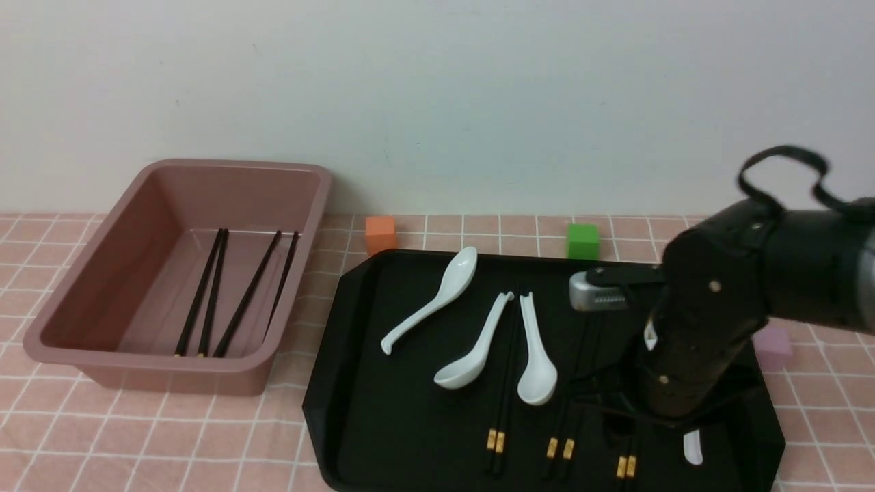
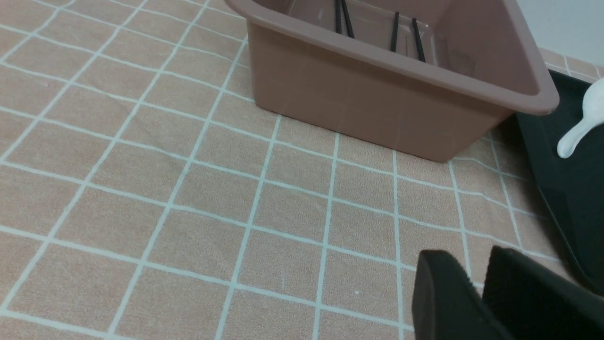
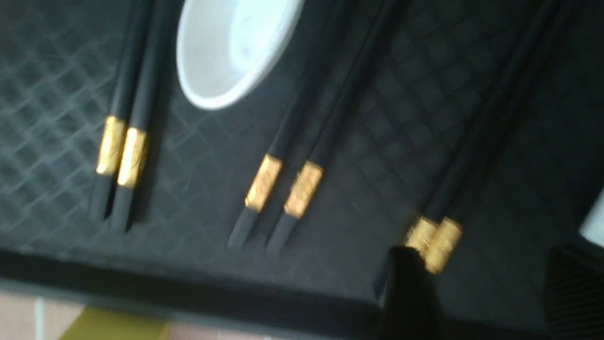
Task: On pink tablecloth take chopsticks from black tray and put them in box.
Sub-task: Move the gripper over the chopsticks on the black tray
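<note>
near rim of the black tray [image 1: 383,424]: three pairs of chopsticks [image 1: 497,437], gold bands at the near end. right gripper [image 3: 490,293] hangs over the rightmost pair [image 3: 434,241], jaws apart, nothing held. left gripper [image 2: 481,297] sits low over the pink tablecloth [image 1: 137,444], jaws partly open, empty. step in hand: reaching for a pair. next calls for lowering astride both sticks and closing clear of the spoons [image 1: 530,342]. farther left, the box [image 1: 273,372] holds four sticks.

4 chopsticks [image 1: 212,294] in 1 box [image 1: 171,359], 6 on 1 black tray [image 1: 383,410], 3 white spoons [image 1: 437,301] unobstructed, 4 cubes [image 1: 380,234]
</note>
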Controlling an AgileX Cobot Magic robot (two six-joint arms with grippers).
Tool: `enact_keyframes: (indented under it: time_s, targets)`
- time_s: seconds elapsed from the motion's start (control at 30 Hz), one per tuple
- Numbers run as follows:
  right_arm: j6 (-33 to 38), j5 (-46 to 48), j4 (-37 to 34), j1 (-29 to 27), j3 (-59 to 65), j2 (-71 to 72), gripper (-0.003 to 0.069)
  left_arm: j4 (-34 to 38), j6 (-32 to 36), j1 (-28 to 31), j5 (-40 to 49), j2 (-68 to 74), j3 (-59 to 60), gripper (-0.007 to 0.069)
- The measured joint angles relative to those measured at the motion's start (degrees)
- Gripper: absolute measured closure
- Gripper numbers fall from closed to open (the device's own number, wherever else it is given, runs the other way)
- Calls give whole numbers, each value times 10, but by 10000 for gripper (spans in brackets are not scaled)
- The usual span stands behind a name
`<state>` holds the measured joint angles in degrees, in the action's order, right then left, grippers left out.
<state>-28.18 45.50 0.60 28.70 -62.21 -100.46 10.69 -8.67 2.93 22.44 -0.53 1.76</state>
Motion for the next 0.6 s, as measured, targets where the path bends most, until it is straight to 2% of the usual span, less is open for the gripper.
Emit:
enact_keyframes:
  time_s: [0.07,0.17,0.33,0.6]
  targets:
    - [-8,-12,1,0,-2,-21,212,0,0,0,0,0,0,469]
    - [-29,-21,14,0,-4,-38,211,0,0,0,0,0,0,463]
    - [-57,-26,37,0,-5,-64,245,0,0,0,0,0,0,459]
    - [-58,-26,36,-1,-14,-76,268,0,0,0,0,0,0,449]
